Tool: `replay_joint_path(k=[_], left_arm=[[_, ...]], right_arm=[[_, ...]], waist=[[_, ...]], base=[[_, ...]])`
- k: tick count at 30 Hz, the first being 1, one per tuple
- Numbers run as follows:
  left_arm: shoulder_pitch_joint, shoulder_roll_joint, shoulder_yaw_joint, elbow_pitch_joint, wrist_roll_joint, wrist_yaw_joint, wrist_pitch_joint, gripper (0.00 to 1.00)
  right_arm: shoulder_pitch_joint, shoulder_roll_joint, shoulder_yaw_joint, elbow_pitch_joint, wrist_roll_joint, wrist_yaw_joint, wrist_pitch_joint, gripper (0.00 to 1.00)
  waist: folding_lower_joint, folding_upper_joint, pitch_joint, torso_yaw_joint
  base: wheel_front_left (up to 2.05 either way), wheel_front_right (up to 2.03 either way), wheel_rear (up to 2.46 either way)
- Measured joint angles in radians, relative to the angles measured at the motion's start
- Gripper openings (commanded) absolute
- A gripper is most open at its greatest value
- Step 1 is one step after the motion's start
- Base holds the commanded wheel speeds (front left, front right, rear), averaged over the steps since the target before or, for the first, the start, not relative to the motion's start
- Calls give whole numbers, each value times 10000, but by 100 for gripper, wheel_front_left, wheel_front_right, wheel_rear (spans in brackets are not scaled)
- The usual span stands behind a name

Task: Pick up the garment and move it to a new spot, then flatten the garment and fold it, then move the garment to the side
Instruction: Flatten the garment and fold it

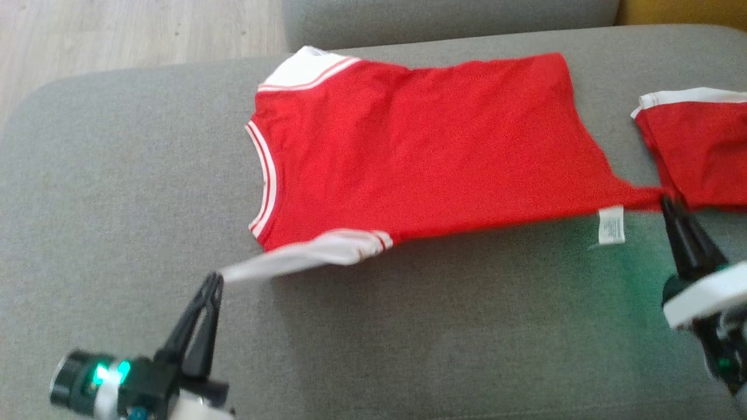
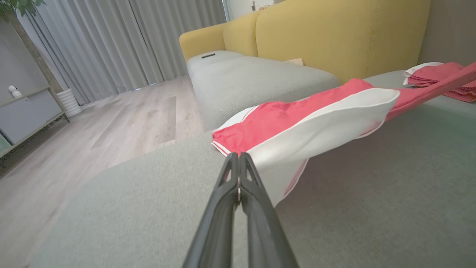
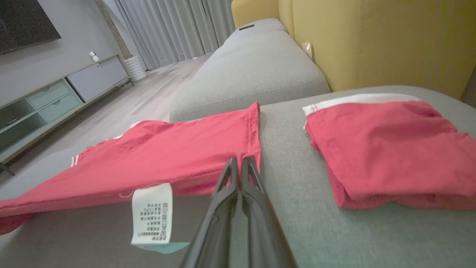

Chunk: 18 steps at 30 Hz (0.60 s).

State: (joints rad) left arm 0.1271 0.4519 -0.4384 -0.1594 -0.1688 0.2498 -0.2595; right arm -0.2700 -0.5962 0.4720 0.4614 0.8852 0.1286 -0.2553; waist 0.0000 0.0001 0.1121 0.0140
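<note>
My left tool is closed on the white sleeve of the red T-shirt. My right tool is closed on its hem corner. The shirt is stretched between them over the grey sofa cushion, with its near edge lifted. A folded red garment lies at the right.

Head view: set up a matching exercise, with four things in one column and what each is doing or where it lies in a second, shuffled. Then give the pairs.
1. left gripper
2. right gripper
3. care label
4. folded garment

A. lies at the right of the cushion
B. shut on the white sleeve of the shirt
C. hangs from the shirt's near edge
D. shut on the shirt's hem corner

Pairs: 1-B, 2-D, 3-C, 4-A
</note>
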Motion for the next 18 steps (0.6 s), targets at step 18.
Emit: replay_joint_path(k=[18], left_arm=[[-2129,-844,324,1822,543,-1037,27,0]], right_arm=[[-448,627,-803,299,-945,0,788,0]], waist=[[0,0,815,143]], base=[[0,0,0]])
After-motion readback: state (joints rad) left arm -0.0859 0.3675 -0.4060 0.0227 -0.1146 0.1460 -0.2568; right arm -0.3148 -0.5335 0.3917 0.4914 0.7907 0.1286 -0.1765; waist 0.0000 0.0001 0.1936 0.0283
